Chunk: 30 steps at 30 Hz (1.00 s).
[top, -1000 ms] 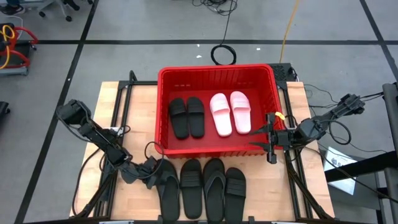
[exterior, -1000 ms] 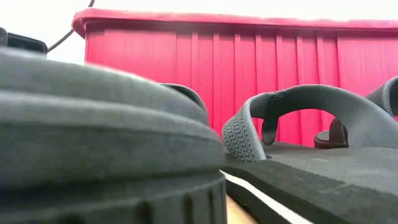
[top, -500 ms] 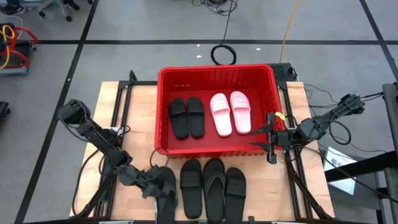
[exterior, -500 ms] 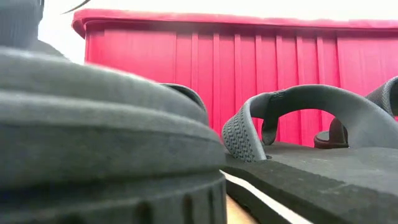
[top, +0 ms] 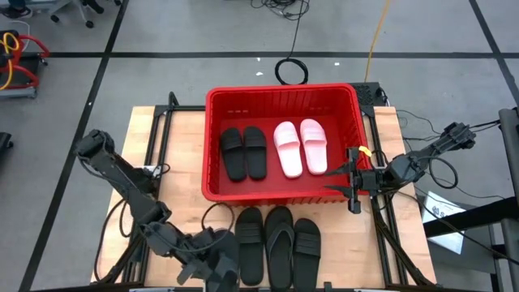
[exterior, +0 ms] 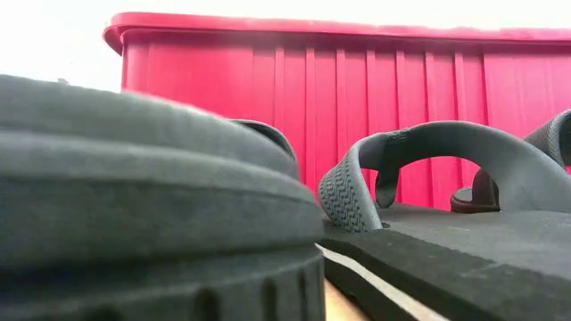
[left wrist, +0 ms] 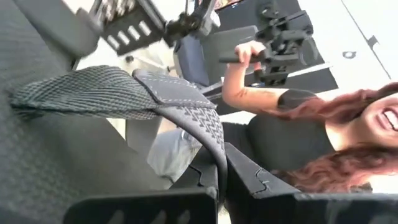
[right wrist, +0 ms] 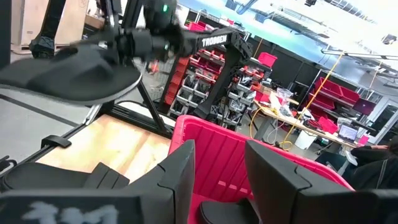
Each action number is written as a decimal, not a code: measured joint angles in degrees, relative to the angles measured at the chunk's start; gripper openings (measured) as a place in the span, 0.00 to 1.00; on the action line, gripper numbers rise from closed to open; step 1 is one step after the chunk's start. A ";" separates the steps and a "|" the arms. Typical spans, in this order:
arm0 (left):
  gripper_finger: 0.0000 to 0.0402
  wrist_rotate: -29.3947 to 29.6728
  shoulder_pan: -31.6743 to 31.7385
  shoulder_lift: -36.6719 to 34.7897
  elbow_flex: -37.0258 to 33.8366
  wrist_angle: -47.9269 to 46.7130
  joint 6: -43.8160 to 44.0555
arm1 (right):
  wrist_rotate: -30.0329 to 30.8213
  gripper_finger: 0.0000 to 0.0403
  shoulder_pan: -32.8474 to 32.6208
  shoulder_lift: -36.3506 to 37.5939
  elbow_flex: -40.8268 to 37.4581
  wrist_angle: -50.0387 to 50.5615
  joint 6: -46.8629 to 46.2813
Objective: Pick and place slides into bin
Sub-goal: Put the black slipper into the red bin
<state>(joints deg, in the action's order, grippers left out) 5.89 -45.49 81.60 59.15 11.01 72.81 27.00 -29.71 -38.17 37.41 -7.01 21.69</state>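
Note:
My left gripper [top: 204, 261] is near the table's near edge, shut on a black thong flip-flop [top: 222, 261]. The flip-flop also shows in the right wrist view [right wrist: 68, 78], up in the air. Three black sandals [top: 279, 243] lie side by side on their soles in front of the red bin [top: 212, 146]. Two black slides [top: 243, 152] and two pale pink slides [top: 300, 146] lie in the bin. My right gripper [top: 351, 185] is open and empty at the bin's near right corner. My left gripper pinches the flip-flop's thong strap [left wrist: 216, 155] between its two fingers [left wrist: 255, 186]. The footbed [left wrist: 56, 162] lies close beside the fingers. In the right wrist view the flip-flop hangs clear of the table, its sole [right wrist: 74, 87] roughly level.
The low view shows the bin's near wall [exterior: 294, 89] right behind the sandals on the table [exterior: 428, 178]. A cable loop on my left arm hangs above the table near the bin. A person [left wrist: 298, 130] shows beyond the table in the left wrist view.
My left gripper has gone toward the table's near edge with the flip-flop. The flip-flop has left the row of sandals, drawn toward the near edge. The three other sandals and my right gripper have kept still.

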 joint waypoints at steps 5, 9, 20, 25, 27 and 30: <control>0.00 1.21 3.01 -0.02 11.39 -14.04 -9.76 | 0.00 0.32 0.00 0.00 0.00 0.00 0.00; 0.00 1.50 7.31 -0.02 21.26 -28.32 -15.72 | 0.00 0.32 0.00 0.00 0.00 0.00 0.00; 0.00 0.04 21.42 -0.13 40.26 -44.77 -35.96 | -0.01 0.32 0.00 0.00 0.00 0.00 0.00; 0.00 -1.80 30.03 -0.10 41.62 -49.45 -43.03 | -0.02 0.32 -0.01 0.00 0.00 0.02 0.00; 0.00 -3.43 33.41 0.04 41.60 -50.61 -46.48 | 0.00 0.32 -0.02 0.00 0.00 0.00 0.00; 0.00 -6.29 38.56 0.79 41.60 -51.36 -52.83 | -0.02 0.32 -0.02 0.00 0.00 0.00 0.00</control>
<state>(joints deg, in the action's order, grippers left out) -0.40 -6.93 82.39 100.75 -40.34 19.97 26.98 -29.74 -38.17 37.41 -7.01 21.69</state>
